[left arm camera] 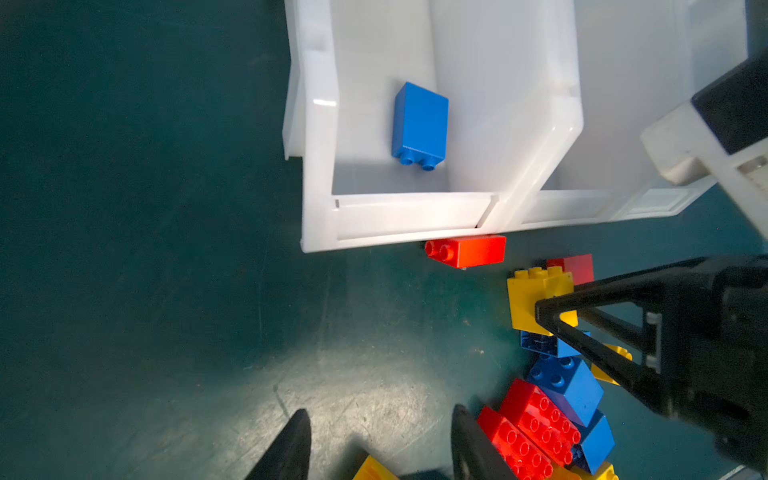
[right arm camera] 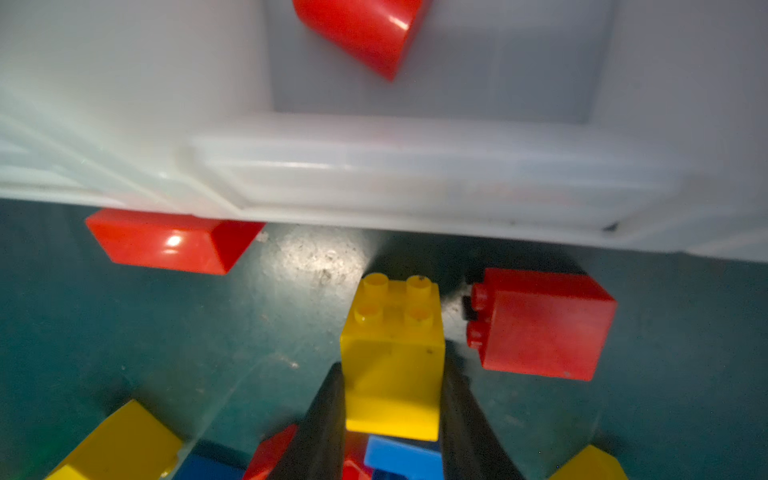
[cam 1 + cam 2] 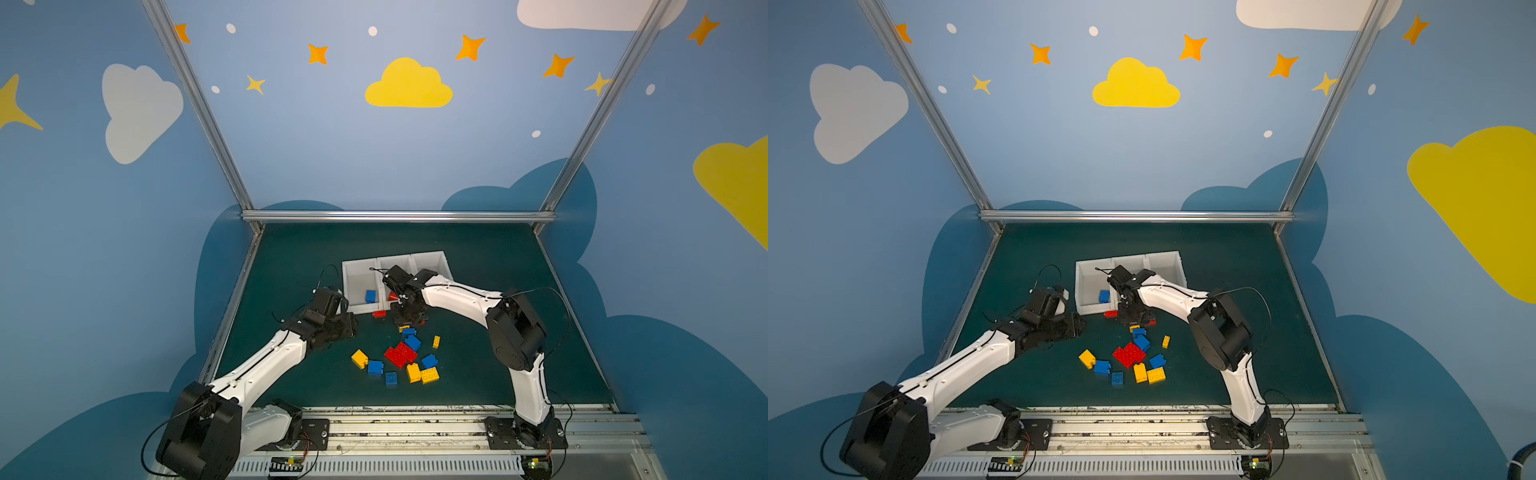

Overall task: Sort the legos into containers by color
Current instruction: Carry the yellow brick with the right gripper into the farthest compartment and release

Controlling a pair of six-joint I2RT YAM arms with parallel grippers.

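My right gripper is shut on a yellow lego, its fingers pressed on two opposite sides, just in front of the white containers. In both top views it hangs at the near edge of the middle bin. A blue lego lies in the left bin and a red lego in the middle one. Loose red, blue and yellow legos lie on the green mat. My left gripper is open over bare mat, left of the pile.
One red lego lies against the bins' front wall, another right beside the held yellow one. The right bin is partly hidden by my right arm. Metal frame rails border the mat.
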